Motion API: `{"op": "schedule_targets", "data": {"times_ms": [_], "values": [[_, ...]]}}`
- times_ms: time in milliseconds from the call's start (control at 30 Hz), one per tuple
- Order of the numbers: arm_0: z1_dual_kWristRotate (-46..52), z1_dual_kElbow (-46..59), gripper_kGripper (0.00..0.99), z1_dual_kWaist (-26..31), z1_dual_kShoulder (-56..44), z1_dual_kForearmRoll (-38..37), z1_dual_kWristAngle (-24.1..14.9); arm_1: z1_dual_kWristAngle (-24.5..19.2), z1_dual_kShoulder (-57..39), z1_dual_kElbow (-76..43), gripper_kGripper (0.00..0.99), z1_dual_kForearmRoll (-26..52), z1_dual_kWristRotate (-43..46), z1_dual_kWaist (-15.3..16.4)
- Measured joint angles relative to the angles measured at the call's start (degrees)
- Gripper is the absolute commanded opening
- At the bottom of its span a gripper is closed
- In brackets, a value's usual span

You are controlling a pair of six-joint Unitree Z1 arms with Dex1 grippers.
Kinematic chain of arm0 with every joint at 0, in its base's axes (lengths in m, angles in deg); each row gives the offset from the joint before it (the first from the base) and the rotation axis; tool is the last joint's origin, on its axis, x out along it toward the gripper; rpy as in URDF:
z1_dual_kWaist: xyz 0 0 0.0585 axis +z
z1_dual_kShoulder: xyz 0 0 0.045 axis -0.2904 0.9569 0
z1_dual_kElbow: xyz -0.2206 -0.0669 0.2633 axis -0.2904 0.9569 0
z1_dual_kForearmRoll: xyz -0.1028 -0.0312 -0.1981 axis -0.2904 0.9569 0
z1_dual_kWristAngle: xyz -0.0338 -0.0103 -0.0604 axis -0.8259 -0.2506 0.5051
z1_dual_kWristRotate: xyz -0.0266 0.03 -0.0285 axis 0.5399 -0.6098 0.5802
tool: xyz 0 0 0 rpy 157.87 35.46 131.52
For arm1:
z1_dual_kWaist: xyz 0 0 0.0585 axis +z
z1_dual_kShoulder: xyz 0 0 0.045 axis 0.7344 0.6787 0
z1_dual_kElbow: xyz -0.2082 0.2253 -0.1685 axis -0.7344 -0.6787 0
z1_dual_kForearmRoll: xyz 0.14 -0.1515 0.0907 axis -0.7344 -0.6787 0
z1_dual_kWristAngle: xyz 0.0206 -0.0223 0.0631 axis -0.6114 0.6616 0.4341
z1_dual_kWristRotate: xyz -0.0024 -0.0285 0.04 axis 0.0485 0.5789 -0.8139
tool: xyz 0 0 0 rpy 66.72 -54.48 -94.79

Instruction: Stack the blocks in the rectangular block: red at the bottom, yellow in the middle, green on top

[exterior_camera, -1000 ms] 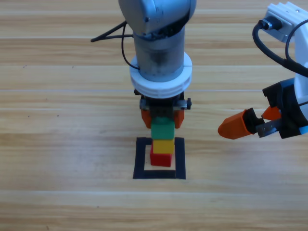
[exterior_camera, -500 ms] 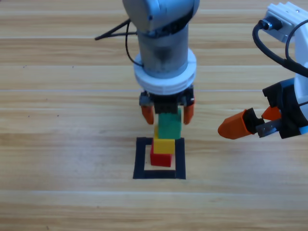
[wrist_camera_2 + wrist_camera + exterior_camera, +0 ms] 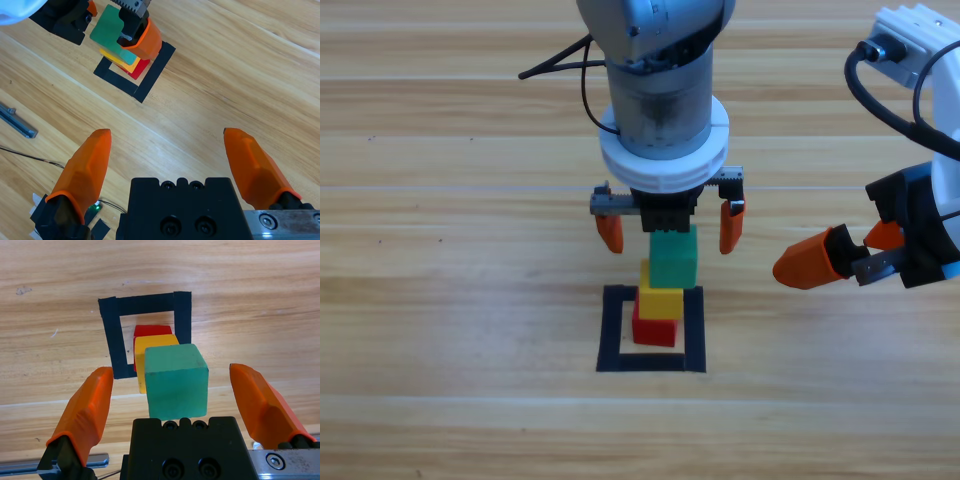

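Nearest the table's front edge, flat square frame of black tape (image 3: 651, 329) on the wooden table (image 3: 440, 300), with the small matte red cube (image 3: 654, 330) inside, plain yellow cube (image 3: 660, 301) on it and teal-green cube (image 3: 673, 259) on top. Just behind, left gripper (image 3: 669, 228) above the stack, orange jaws spread wide either side of the green cube, touching nothing. Off to the right, right gripper (image 3: 840, 255), jaws apart and empty

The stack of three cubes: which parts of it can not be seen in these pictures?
- Red cube: high view shows only its front; yellow cube covers its top.
- Yellow cube: left wrist view, green cube hides most.
- Stack: right wrist view, the left tool hides part.
- Black tape frame: the stack hides its far side in the high view.
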Motion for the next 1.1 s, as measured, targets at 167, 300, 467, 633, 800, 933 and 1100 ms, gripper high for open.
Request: {"op": "schedule_targets", "data": {"times_ms": [167,300,467,633,800,933,1100], "values": [[0.0,0.0,0.990,-0.1,-1.5,1.4,-4.4,0.0,0.0,0.0,0.986,0.0,0.0,0.0],[0.8,1.4,0.990,-0.1,-10.2,1.3,-11.0,0.0,0.0,0.0,0.986,0.0,0.0,0.0],[0.7,20.0,0.990,-0.1,-28.1,-8.2,-16.6,0.0,0.0,0.0,0.986,0.0,0.0,0.0],[-4.7,52.5,0.990,-0.2,-42.3,-29.8,-17.7,0.0,0.0,-0.2,0.986,0.1,0.0,0.0],[-7.5,57.2,0.990,-0.2,-48.9,-32.8,-19.0,-0.1,0.0,-0.3,0.986,0.1,0.0,0.0],[-9.0,59.5,0.990,-0.2,-49.8,-35.5,-19.1,-0.1,0.0,-0.3,0.986,0.1,0.2,0.0],[-11.4,63.8,0.990,-0.3,-49.8,-39.4,-19.2,-0.1,0.1,-0.3,0.986,0.1,0.5,0.0]]}}
